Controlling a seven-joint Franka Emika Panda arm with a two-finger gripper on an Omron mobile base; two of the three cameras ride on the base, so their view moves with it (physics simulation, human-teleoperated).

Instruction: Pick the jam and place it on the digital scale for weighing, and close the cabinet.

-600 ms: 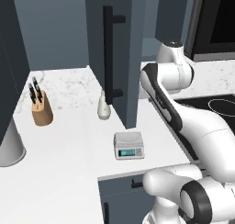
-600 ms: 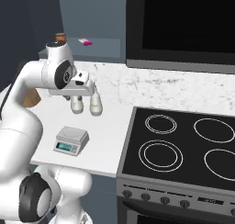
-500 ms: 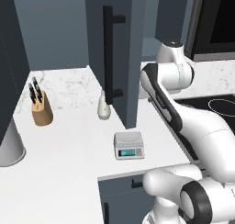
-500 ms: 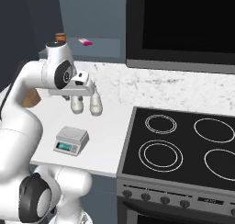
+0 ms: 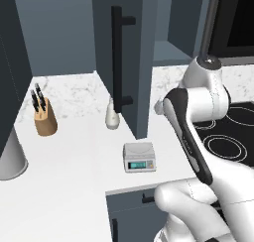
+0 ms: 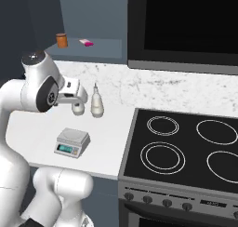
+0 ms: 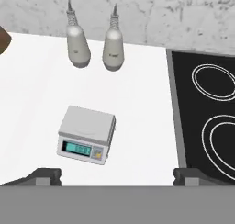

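The jam (image 6: 61, 40), a small orange-brown jar with a darker lid, stands on the shelf of the open cabinet (image 6: 100, 48). The cabinet's slate-blue door (image 5: 126, 47) is swung out, its black bar handle (image 5: 116, 57) facing me. The digital scale (image 7: 87, 135) lies flat on the white counter with nothing on it, also seen as the scale (image 5: 139, 156) and the scale (image 6: 72, 142). My gripper (image 7: 117, 176) hovers above the counter, looking down on the scale, open with nothing between its widely spread fingers. In the right base view the gripper (image 6: 73, 96) hangs well below the jam's shelf.
Two white pear-shaped bottles (image 7: 77, 44) (image 7: 113, 46) stand by the marble backsplash behind the scale. A knife block (image 5: 44, 117) sits at the counter's left. A black cooktop (image 6: 186, 147) lies to the right, an oven (image 6: 186, 21) below it. A pink item (image 6: 86, 43) shares the shelf.
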